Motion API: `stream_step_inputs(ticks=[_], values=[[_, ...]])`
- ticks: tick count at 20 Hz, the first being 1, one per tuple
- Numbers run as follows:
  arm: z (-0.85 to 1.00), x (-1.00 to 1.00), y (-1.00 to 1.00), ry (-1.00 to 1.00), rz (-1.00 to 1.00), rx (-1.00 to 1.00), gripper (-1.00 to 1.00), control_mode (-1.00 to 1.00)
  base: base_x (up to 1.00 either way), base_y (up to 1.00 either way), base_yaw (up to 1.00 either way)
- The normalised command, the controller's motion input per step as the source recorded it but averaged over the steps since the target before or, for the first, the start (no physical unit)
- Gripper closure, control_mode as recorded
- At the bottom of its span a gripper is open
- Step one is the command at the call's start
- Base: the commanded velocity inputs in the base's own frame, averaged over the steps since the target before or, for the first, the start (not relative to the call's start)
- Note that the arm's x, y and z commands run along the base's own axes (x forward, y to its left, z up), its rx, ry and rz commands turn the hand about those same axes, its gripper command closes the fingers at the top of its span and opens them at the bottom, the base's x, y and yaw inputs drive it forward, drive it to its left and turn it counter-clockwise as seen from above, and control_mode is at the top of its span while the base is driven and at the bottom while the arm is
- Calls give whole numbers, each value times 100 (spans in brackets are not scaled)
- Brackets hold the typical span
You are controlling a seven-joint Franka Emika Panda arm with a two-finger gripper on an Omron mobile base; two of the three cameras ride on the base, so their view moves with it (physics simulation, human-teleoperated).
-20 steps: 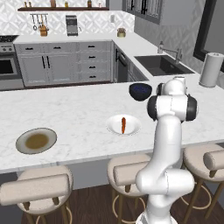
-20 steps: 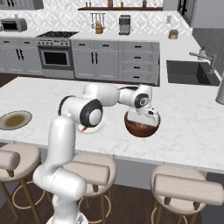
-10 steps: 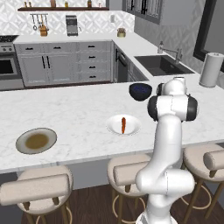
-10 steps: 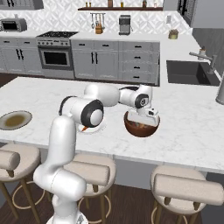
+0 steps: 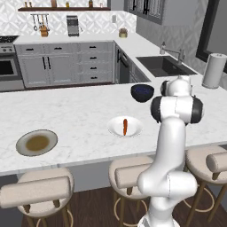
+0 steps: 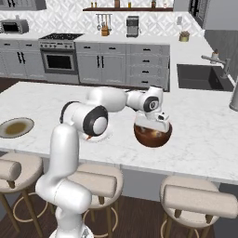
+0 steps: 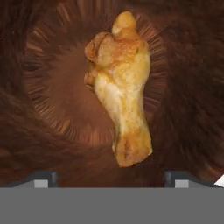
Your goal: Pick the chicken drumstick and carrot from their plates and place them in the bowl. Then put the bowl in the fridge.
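1. the lumpy golden-brown chicken drumstick (image 7: 120, 87) lies in the centre of the hand view, on the ribbed reddish-brown inside of the deep glossy bowl (image 7: 39, 78), its thick end towards the top of the frame.
2. the jaws are released: the two dark fingertips (image 7: 43, 178) stand wide apart at the lower left and lower right of the hand view, clear of the drumstick.
3. in the right base view the gripper (image 6: 157, 124) hangs right over the bowl (image 6: 153, 135), just right of frame centre on the white marble counter (image 6: 204, 139).
4. in the left base view the slim orange-red carrot (image 5: 125, 126) rests on the plain white round plate (image 5: 116, 128) at frame centre.
5. the olive-grey plate with a brown centre (image 5: 37, 142) sits at the left of the frame, well apart from the white plate.
6. another bowl (image 5: 142, 93), dark navy, sits here, up and right of the carrot.
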Motion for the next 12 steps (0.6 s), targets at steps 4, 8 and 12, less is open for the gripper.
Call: stream_step_inputs(ticks=[4,8,12], values=[[43,-100,8,-20,-1,0,-100,-100,0,0,0],[50,-100,48,-21,-2,-5,-100,-100,0,0,0],[16,-75,87,-3,-8,-2,-100,-100,0,0,0]])
